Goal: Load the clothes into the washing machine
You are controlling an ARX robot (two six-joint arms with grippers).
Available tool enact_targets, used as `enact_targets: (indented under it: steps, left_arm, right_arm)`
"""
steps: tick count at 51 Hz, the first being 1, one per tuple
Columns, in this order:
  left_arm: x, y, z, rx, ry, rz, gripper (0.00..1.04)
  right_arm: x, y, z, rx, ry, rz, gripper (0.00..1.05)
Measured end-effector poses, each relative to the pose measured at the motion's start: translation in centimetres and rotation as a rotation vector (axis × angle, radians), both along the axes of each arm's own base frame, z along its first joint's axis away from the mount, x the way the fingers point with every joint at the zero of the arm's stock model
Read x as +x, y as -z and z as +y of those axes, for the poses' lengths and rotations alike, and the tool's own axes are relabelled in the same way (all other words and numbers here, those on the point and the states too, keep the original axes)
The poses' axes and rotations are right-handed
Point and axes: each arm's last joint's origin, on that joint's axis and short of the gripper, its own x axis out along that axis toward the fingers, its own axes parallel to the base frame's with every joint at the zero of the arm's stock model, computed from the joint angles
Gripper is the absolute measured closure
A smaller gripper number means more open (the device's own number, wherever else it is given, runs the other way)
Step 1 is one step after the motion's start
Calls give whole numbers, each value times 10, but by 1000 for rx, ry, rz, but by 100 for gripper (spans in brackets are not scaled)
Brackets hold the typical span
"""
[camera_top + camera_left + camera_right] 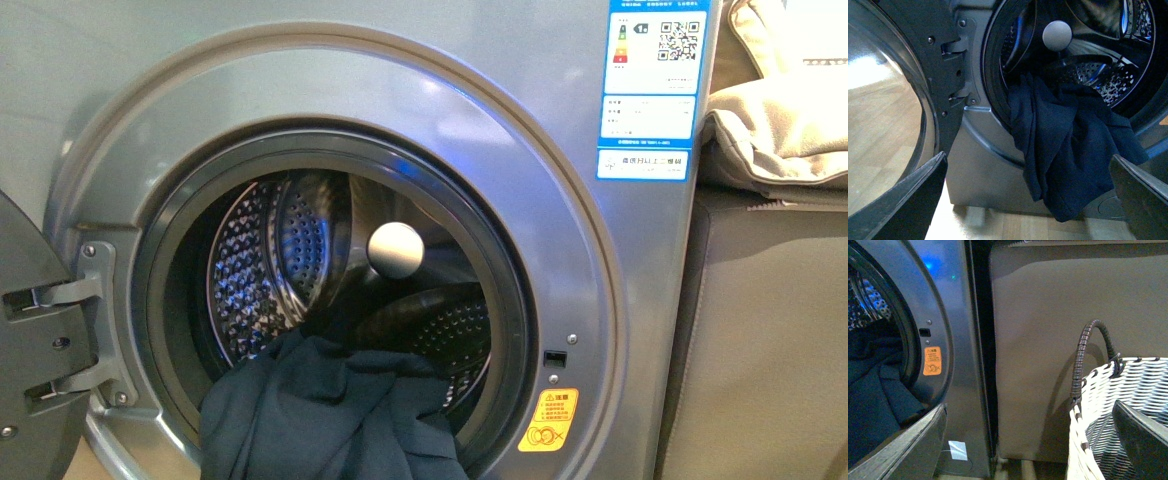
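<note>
Grey-brown cabinet [770, 340] stands at right, plain flat front, narrow dark gap [982, 355] along its side. Beige padded fabric [780, 110] heaped on top. Light wood floor [883, 140], bright glare patch. White woven basket [1128, 415] with dark wrapped handle [1083, 360] before cabinet.

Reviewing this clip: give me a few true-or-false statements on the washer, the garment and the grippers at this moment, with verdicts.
1. The washing machine door is shut. False: it stands open.
2. The clothes hang partly out over the porthole rim. True.
3. The left gripper is clamped on the clothes. False: its fingers are apart, holding nothing.
4. A white woven basket shows in the right wrist view. True.
5. The right gripper is open. True.
</note>
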Motion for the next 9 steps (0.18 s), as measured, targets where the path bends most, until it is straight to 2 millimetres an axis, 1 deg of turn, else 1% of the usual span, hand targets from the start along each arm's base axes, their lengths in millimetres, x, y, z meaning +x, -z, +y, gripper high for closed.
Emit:
enact_targets:
  steps: [2, 9]
  left_arm:
    - [0, 0, 0, 0, 0, 0, 7]
    - [0, 0, 0, 0, 0, 0, 7]
  right_arm:
    - [0, 0, 0, 0, 0, 0, 8]
    - [0, 0, 0, 0, 0, 0, 8]
